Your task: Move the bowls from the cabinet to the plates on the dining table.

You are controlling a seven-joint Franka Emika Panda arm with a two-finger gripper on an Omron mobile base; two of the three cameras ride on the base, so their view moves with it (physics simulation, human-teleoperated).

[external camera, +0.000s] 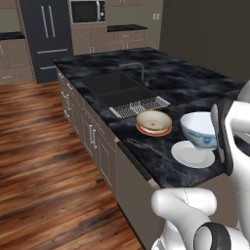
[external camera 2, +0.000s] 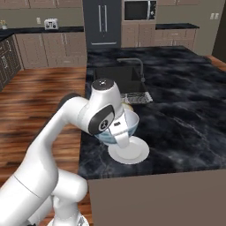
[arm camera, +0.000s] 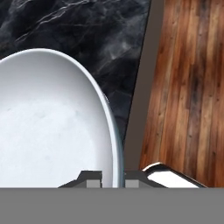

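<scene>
The two-finger gripper [arm camera: 113, 178] is clamped on the rim of the deep white blue-patterned bowl [external camera: 199, 129], held above the round white plate [external camera: 191, 155]; the tan-sided cream bowl [external camera: 154, 120] sits at the plate's ten o'clock.

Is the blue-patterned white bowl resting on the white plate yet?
Apart. In the left base view the white bowl hangs above the white plate, bare plate showing beneath it, its rim pinched by the gripper.
</scene>
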